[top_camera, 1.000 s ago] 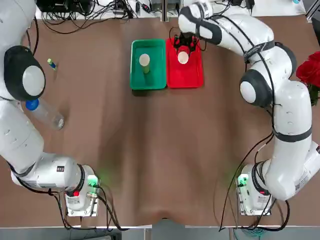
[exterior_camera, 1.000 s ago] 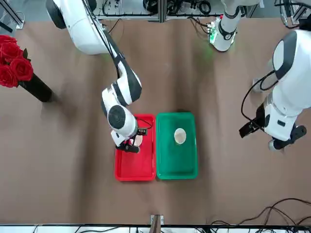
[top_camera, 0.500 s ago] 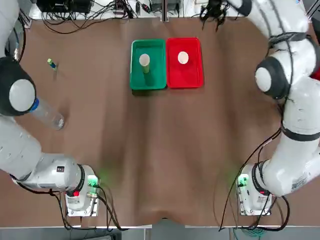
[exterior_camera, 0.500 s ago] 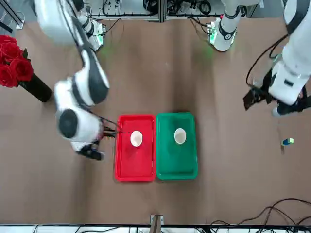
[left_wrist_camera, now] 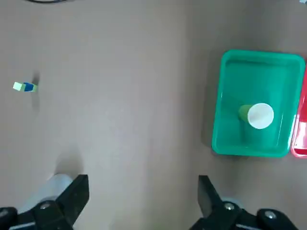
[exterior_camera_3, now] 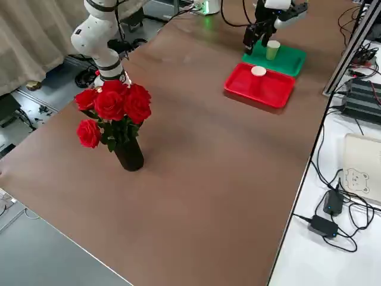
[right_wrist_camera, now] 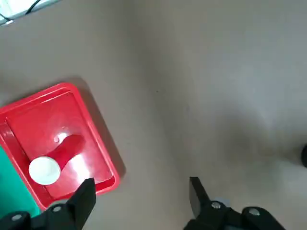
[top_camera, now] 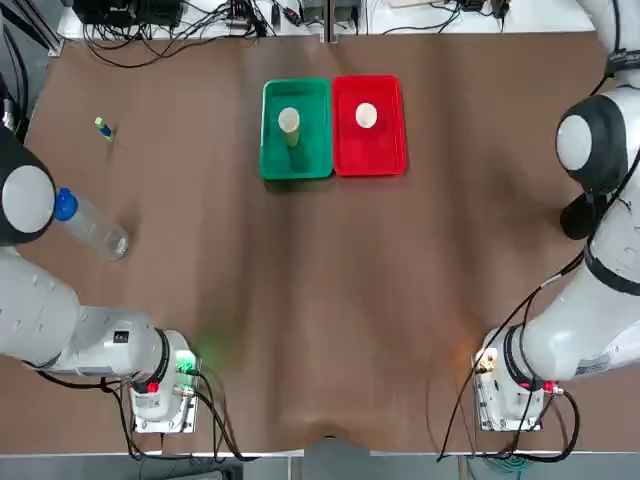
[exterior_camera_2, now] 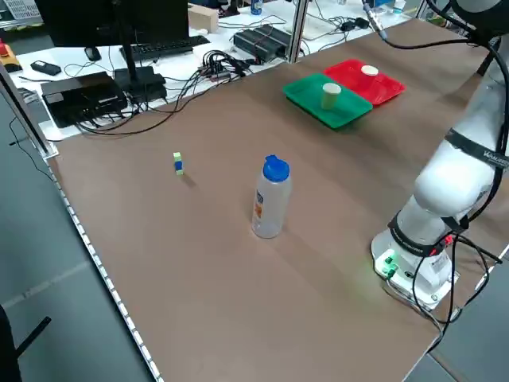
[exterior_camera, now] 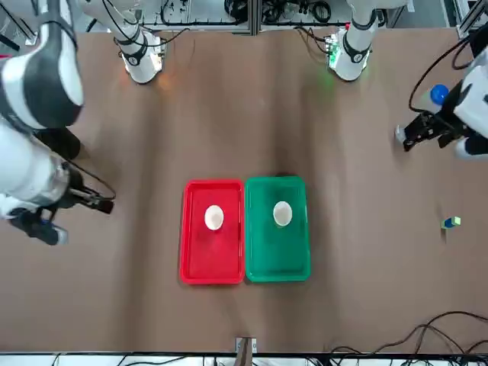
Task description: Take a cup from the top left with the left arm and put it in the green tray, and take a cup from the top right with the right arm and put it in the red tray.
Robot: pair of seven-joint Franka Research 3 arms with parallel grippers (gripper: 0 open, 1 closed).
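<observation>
Now 1 cup per tray.

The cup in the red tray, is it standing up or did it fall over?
Standing up. The cup shows its round open rim from overhead, and the right side view shows it upright inside the red tray.

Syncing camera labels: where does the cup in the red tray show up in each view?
Top: cup in the red tray, far half of the tray.
Front, near the tray's centre.
Left side, far end.
Right side, beside the green tray.
Left wrist: not in it; only the tray's edge shows.
Right wrist, above the right claw.
Shared landmark: green tray, touching the red tray.
</observation>
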